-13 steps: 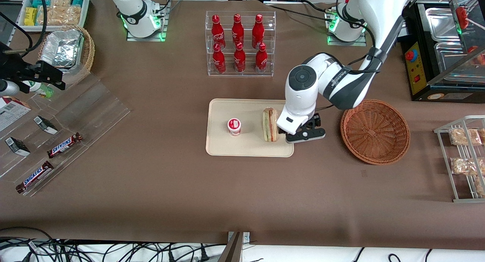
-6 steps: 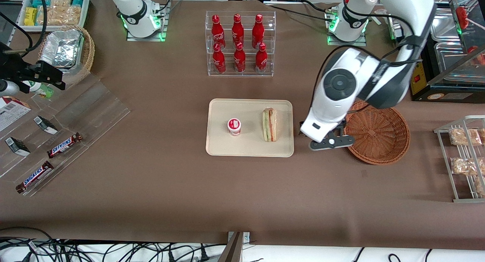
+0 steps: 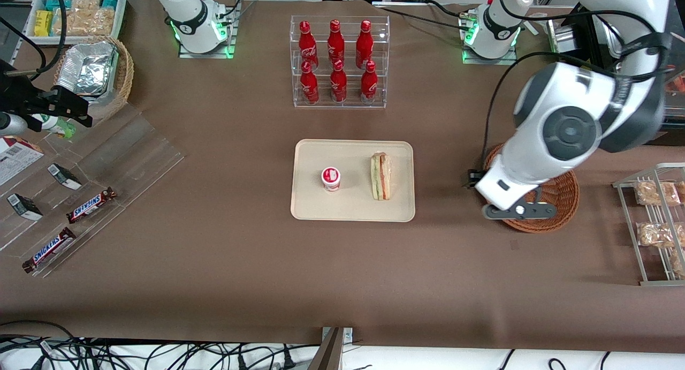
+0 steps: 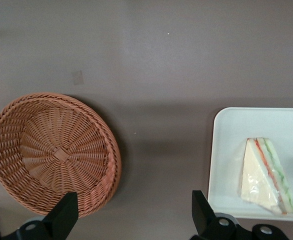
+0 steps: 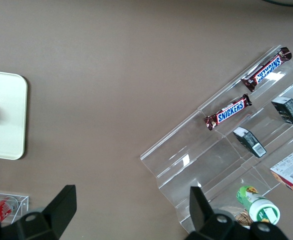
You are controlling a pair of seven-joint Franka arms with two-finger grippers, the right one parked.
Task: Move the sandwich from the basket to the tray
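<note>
Claw (image 4: 131,220) spread above table, sandwich (image 3: 381,176) on tray (image 3: 310,198)

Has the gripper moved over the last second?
Yes. The gripper, open and empty, has gone from the tray's edge beside the sandwich toward the working arm's end of the table, and is now over the basket's rim.

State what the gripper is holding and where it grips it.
Nothing. The gripper is open and empty above the table beside the basket; the sandwich lies on the tray.

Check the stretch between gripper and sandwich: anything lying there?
Only bare tablecloth and tray rim, per the front view; the open gripper hangs over the basket edge, sandwich on tray.
</note>
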